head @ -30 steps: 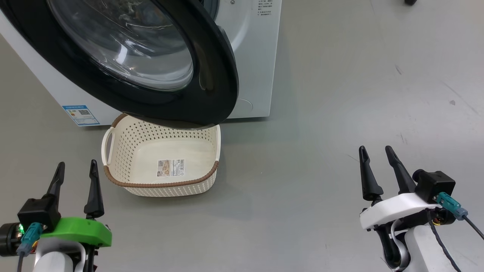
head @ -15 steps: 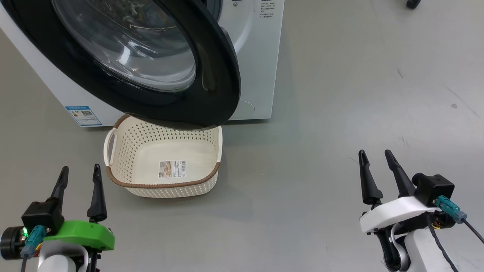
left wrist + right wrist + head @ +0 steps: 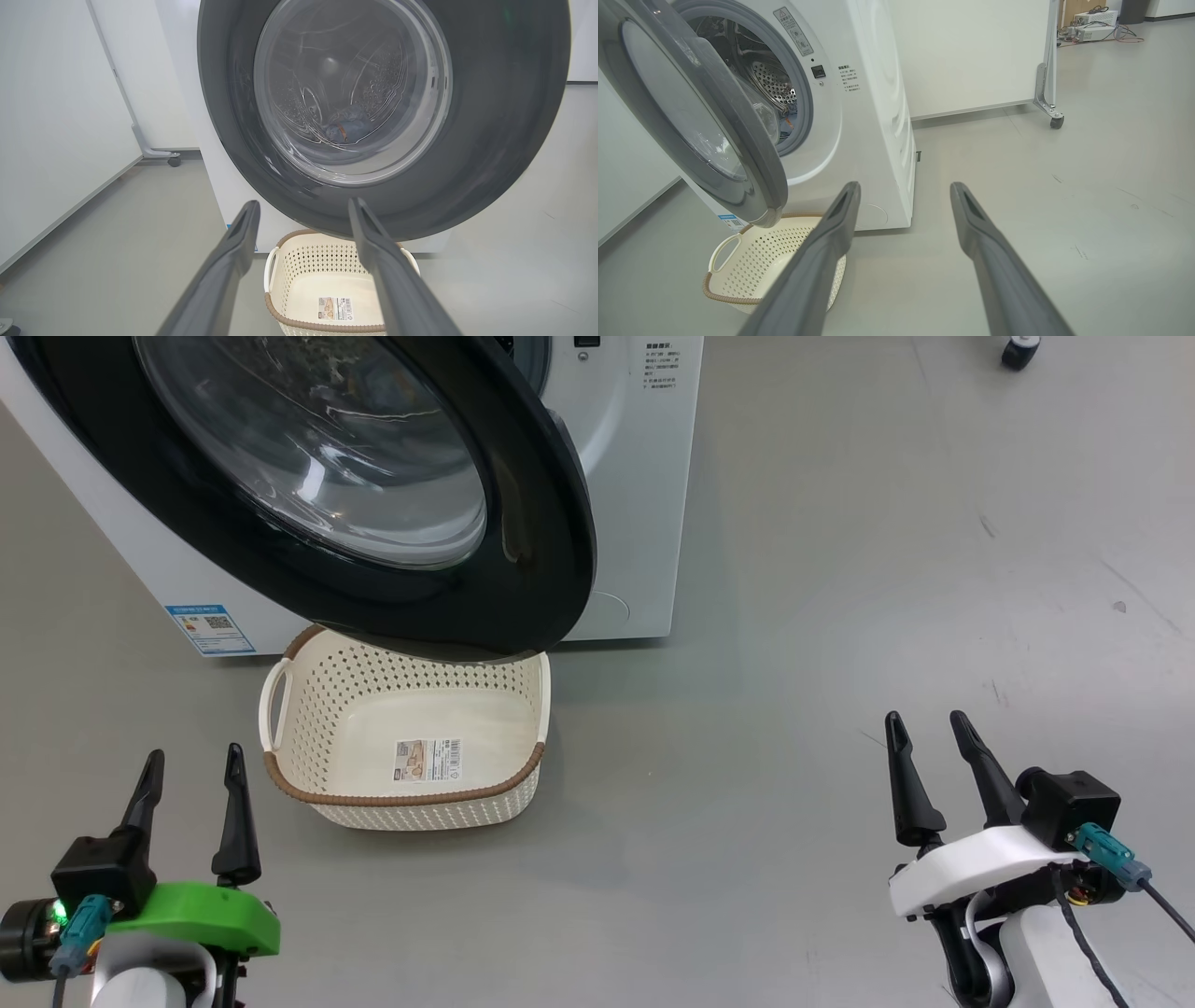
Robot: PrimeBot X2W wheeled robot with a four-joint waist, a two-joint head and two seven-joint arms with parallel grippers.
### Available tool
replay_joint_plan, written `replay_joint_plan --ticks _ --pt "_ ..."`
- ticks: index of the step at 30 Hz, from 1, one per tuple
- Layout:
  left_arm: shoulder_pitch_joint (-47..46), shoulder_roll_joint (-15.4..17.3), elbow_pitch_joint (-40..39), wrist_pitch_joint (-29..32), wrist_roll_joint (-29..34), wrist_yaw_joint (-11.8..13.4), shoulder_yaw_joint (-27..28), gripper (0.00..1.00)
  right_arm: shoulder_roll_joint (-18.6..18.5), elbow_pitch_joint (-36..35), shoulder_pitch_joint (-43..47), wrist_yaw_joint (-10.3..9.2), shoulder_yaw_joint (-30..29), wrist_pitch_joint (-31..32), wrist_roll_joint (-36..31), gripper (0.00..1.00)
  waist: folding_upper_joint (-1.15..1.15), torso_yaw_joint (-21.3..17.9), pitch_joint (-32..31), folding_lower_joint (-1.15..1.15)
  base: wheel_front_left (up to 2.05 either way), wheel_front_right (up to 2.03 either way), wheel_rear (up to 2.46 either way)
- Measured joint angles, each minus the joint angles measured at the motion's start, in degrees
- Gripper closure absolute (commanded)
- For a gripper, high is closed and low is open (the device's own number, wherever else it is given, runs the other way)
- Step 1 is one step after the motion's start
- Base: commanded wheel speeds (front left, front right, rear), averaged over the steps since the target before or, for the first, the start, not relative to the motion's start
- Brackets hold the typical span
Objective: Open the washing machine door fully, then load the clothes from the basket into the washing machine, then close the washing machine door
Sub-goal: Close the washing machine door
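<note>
The washing machine point(image 3: 644, 476) stands at the upper left. The washing machine door point(image 3: 523, 523) is swung partway out, with its lower edge hanging over the far rim of the basket point(image 3: 401, 798). The basket sits on the floor and holds just a sticker. Through the door point(image 3: 490, 140) glass, a bluish bundle of clothes point(image 3: 345, 130) lies low in the drum. My left gripper point(image 3: 193, 756) is open, in front of and left of the basket. My right gripper point(image 3: 926, 721) is open too, well to the right over bare floor. Neither holds anything.
A blue-bordered label point(image 3: 210, 627) marks the machine's lower left corner. White rolling panels on castors point(image 3: 1057, 122) stand behind and beside the machine. Boxes and cables point(image 3: 1097, 28) lie far back. Grey floor stretches wide to the right of the machine and basket.
The head view has shifted a little, so machine and basket sit slightly lower and to the right. Both grippers sit a bit lower in the picture and stay open. The door looks unchanged.
</note>
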Motion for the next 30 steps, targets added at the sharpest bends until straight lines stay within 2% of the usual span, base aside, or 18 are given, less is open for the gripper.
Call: replay_joint_plan --ticks 4,5,6,7,18,24,30 --pt "0.02 -0.13 0.01 0.0 0.49 -0.03 0.0 0.0 0.0 0.05 0.25 0.0 -0.01 0.0 0.0 0.0 0.0 0.06 -0.04 0.0 0.0 0.0 0.0" --pt "0.04 -0.19 0.07 0.0 0.49 -0.08 0.0 0.0 0.01 0.09 0.57 0.0 -0.03 0.0 0.01 0.31 0.0 0.14 -0.06 0.0 0.0 0.0 0.0" --pt "0.05 -0.2 0.1 0.0 0.53 -0.09 0.0 0.0 0.02 0.24 0.72 0.0 -0.04 0.0 0.01 0.75 0.0 0.18 -0.07 0.0 0.0 0.0 0.0" --pt "0.06 -0.21 0.1 0.0 0.63 -0.09 0.0 0.0 0.02 0.27 0.87 0.0 -0.05 0.0 0.01 1.0 0.0 0.24 -0.06 0.0 0.0 0.0 0.0" --pt "0.09 -0.41 -0.02 0.0 0.9 -0.52 0.21 0.0 0.21 0.05 0.9 0.0 -0.41 0.0 0.21 1.0 0.0 0.72 0.34 0.0 0.0 0.0 0.0" --pt "0.08 -0.48 -0.12 0.0 0.9 -0.56 0.32 0.0 0.56 -5.8 -0.59 0.0 -2.12 0.0 1.22 1.0 0.0 0.79 0.58 0.0 0.0 0.0 0.0" --pt "-0.04 -0.71 -0.6 0.0 1.1 -0.58 0.36 0.0 0.58 -16.45 -7.27 0.0 -0.23 0.0 1.97 1.0 0.0 0.83 1.27 0.0 0.0 0.0 0.0"
